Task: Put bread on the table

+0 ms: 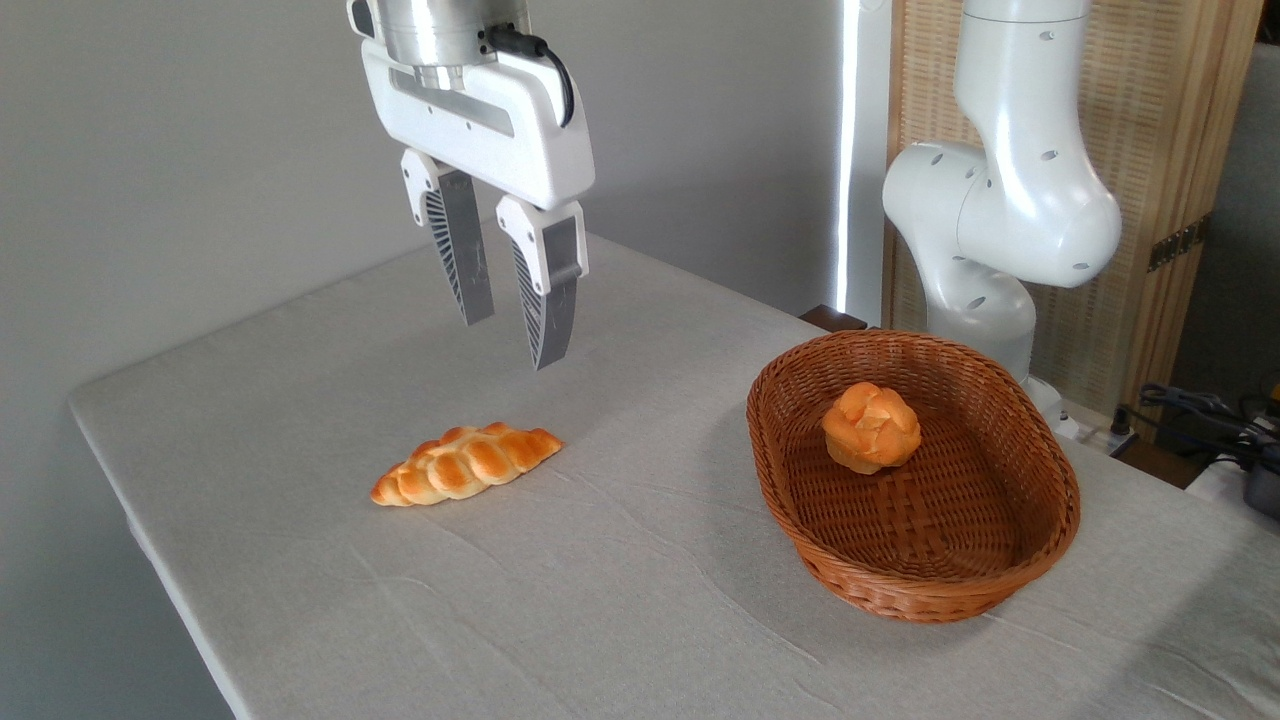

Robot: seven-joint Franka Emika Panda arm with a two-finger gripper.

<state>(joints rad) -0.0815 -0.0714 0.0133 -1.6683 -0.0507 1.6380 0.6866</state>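
Overhead, the gripper (512,318) hangs pointing down, fingers parted and empty, above the bread (466,464) lying on the table (620,560).

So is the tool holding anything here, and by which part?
Nothing. The tool hangs open and empty above the golden braided bread loaf, which lies on the grey cloth-covered table.

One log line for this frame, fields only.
end effector: open, empty, raised | bread: lying on table, left of basket | bun: in basket
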